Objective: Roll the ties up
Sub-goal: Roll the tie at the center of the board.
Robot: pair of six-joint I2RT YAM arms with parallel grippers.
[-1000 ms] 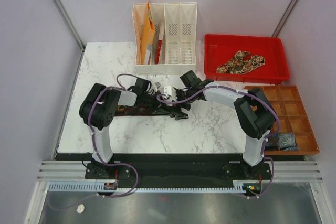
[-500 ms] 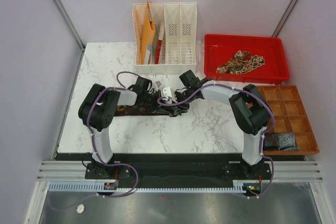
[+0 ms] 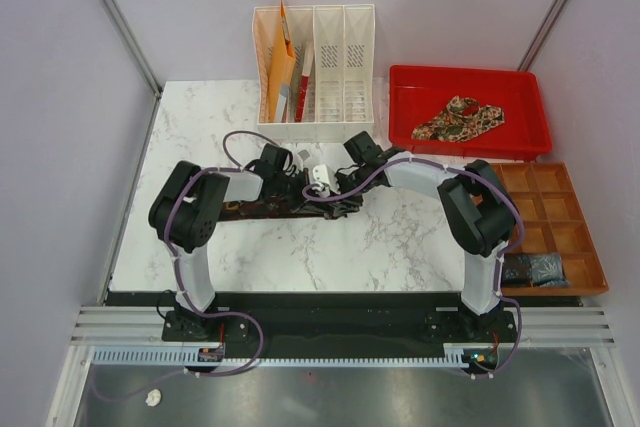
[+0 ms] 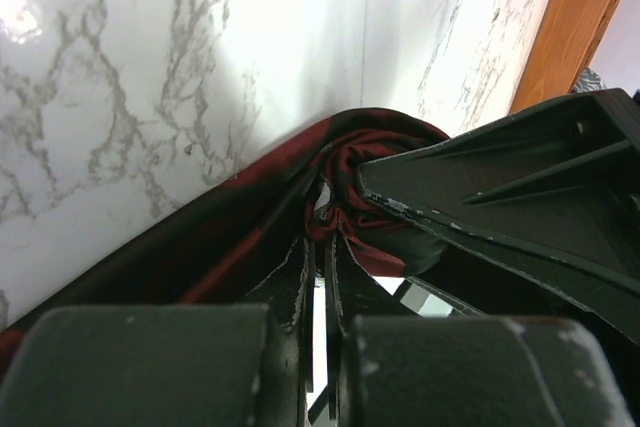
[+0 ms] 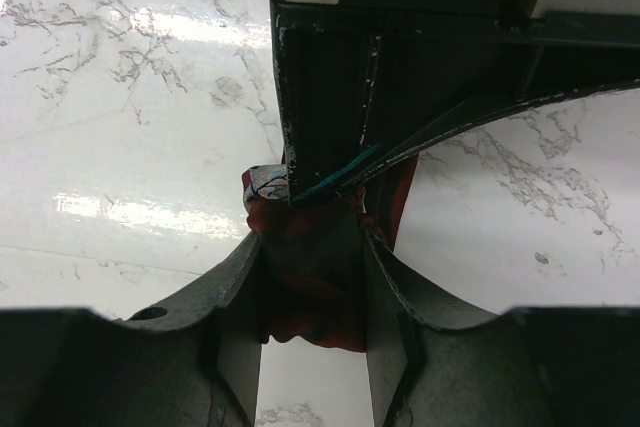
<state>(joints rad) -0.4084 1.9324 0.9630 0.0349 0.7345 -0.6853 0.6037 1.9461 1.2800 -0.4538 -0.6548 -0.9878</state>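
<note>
Maroon tie (image 4: 225, 247) part-rolled: left gripper (image 4: 318, 252) pinches its core, right gripper (image 5: 312, 262) clasps the roll; paisley tie (image 3: 458, 117), two o'clock, lies unrolled.

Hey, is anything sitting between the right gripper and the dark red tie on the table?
Nothing visible does. The right gripper has its fingers on both sides of the rolled end of the maroon tie. The left gripper pinches the fabric right beside it, crowding but not blocking.
</note>
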